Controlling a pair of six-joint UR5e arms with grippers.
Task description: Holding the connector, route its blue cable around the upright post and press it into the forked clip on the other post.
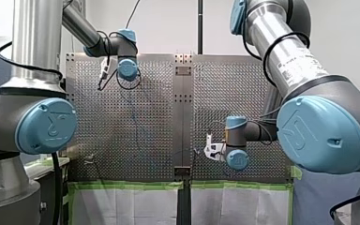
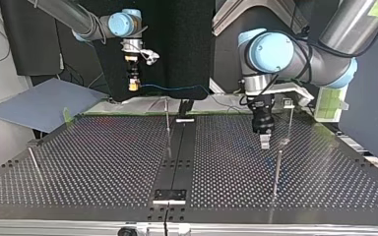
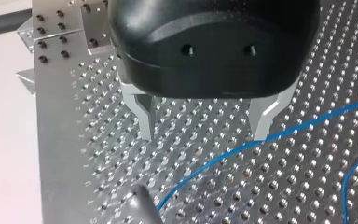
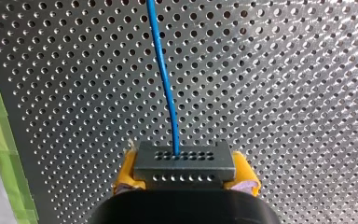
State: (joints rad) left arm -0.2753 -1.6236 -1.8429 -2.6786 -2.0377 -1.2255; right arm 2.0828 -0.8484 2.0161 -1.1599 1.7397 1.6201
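My right end effector (image 4: 186, 176) clenches the connector (image 4: 185, 161), likely light and rigid, at the top view's 11 o'clock. Its blue cable (image 4: 165, 79) looks limp, so guide from the connector. My left end effector (image 3: 205, 128) is released.

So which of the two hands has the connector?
My right hand, the one with yellow pads: it is shut on the dark connector with the blue cable leaving it. My left hand is open and empty.

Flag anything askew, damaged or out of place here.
Nothing stands out: the connector sits square between my right gripper's yellow pads, and the blue cable leaves it in a smooth curve, unkinked.
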